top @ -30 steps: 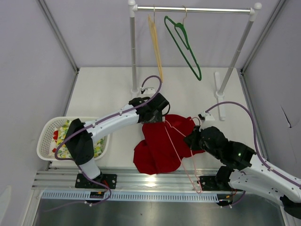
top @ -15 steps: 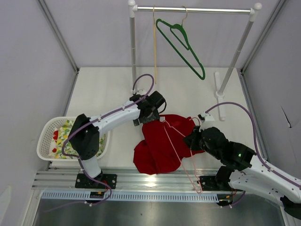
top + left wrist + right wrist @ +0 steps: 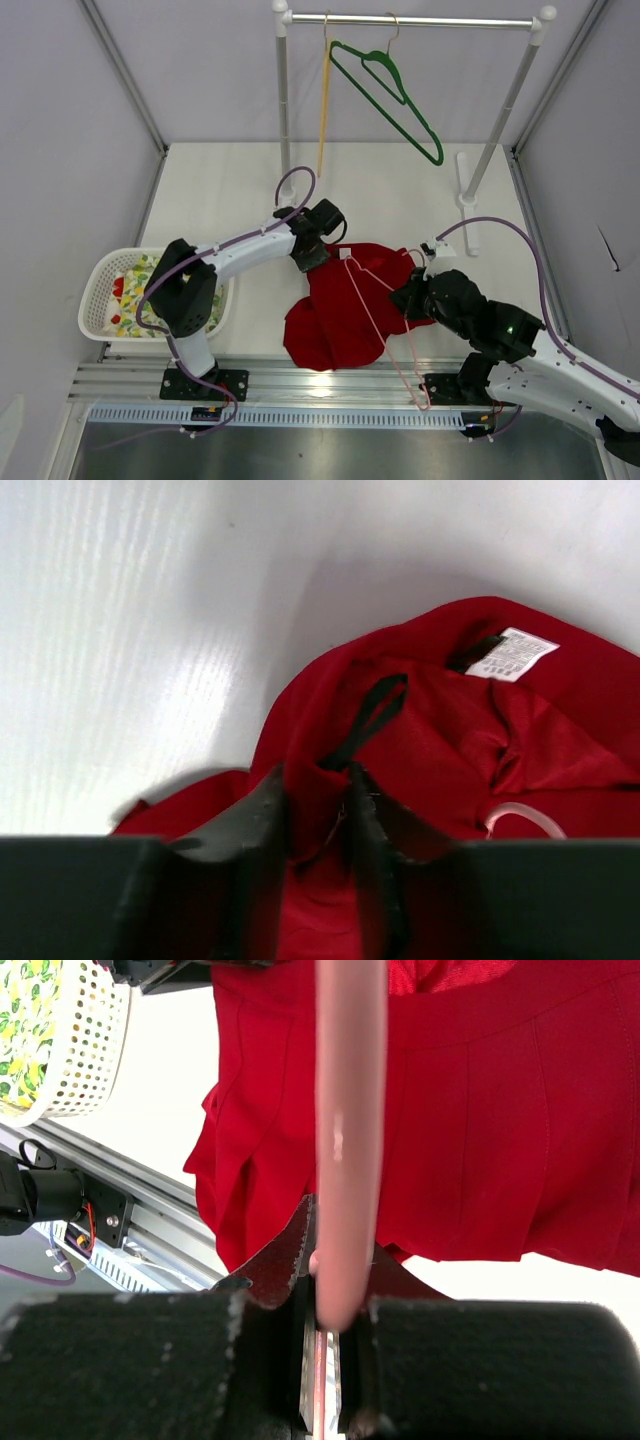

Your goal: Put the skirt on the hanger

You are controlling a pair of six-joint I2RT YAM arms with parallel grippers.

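The deep-red skirt (image 3: 335, 315) lies spread on the table in front of both arms. My left gripper (image 3: 312, 252) sits at its upper left edge. In the left wrist view the jaws (image 3: 315, 780) pinch a fold of the skirt (image 3: 450, 720) near a black loop and the white label. The pale pink hanger (image 3: 372, 318) lies slanted across the skirt. My right gripper (image 3: 408, 296) is shut on it at the skirt's right edge. In the right wrist view the hanger's bar (image 3: 350, 1110) runs up from the right gripper (image 3: 335, 1260) over the skirt (image 3: 480, 1110).
A white basket (image 3: 100, 300) with a floral cloth (image 3: 135, 290) stands at the left. A clothes rack (image 3: 283, 120) stands at the back, holding a green hanger (image 3: 395, 95) and a yellow hanger (image 3: 322, 110). An aluminium rail (image 3: 320, 380) runs along the near edge.
My left gripper's jaws have narrowed onto the skirt's top edge and the gripper has moved down toward the table. The green and yellow hangers swing on the rack. The right arm is still.
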